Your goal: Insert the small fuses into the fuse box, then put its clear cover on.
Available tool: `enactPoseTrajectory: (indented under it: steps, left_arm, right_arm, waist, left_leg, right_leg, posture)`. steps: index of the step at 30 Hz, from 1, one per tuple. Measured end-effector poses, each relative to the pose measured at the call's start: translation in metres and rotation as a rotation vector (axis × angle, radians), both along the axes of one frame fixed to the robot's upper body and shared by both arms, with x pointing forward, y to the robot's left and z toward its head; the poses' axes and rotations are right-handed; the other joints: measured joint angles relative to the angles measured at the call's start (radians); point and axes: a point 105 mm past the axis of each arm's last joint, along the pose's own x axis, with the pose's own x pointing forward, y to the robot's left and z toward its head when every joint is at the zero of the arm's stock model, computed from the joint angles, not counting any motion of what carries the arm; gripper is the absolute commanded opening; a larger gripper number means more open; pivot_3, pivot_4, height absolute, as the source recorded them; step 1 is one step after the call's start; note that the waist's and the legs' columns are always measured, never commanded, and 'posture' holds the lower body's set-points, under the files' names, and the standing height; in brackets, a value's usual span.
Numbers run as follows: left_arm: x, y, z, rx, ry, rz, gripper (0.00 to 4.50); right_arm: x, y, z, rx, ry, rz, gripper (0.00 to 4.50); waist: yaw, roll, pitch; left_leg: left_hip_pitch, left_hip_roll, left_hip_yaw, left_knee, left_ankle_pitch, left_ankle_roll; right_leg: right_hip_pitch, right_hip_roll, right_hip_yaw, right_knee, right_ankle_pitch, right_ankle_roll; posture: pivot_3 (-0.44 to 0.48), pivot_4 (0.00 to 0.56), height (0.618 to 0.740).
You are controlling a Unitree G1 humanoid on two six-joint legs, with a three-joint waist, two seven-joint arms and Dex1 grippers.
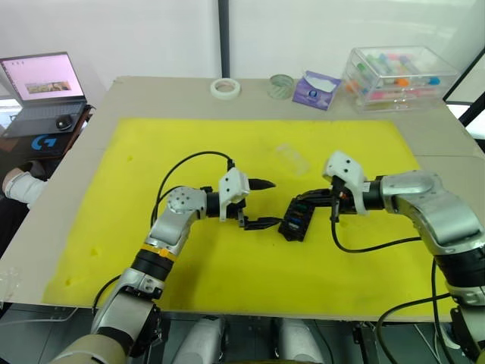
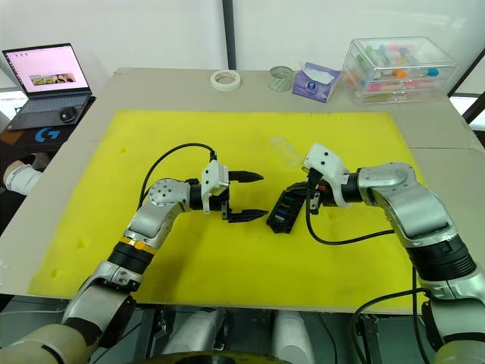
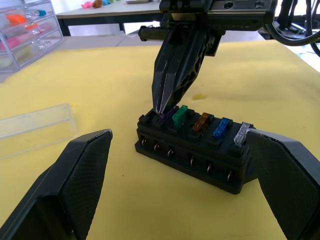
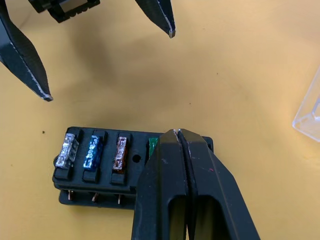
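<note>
The black fuse box (image 1: 295, 224) lies on the yellow mat between my two grippers. Its slots hold a purple fuse (image 3: 167, 116), a green fuse (image 3: 180, 114), an orange fuse (image 3: 201, 122), a blue fuse (image 3: 222, 128) and a grey fuse (image 3: 241, 133). My right gripper (image 4: 176, 133) is shut, and its tip rests on the purple fuse at one end of the box. My left gripper (image 1: 275, 202) stands open just left of the box, with nothing between its fingers. Behind the box, the clear cover (image 1: 292, 158) lies flat on the mat.
The yellow mat (image 1: 151, 152) covers most of the table. Along the back edge stand a tape roll (image 1: 225, 88), a glass jar (image 1: 281, 86), a purple packet (image 1: 316, 89) and a large clear storage case (image 1: 398, 77). A laptop (image 1: 44, 91) and a person's arm (image 1: 21, 186) are at the left.
</note>
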Motion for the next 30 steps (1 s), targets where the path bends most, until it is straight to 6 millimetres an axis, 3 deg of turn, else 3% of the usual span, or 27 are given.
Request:
enactPoseTrajectory:
  steps: [30]
  left_arm:
    - [0.002,0.002,0.000,0.002,-0.002,0.015,4.50]
  right_arm:
    - [-0.002,-0.007,-0.012,0.023,0.047,-0.031,0.02]
  waist:
    - [0.002,-0.001,-0.001]
  left_leg:
    - [0.001,0.000,-0.001,0.000,0.000,0.000]
  right_leg:
    - [0.003,0.000,-0.001,-0.001,0.000,0.000]
  posture:
    - [0.000,0.150,0.740]
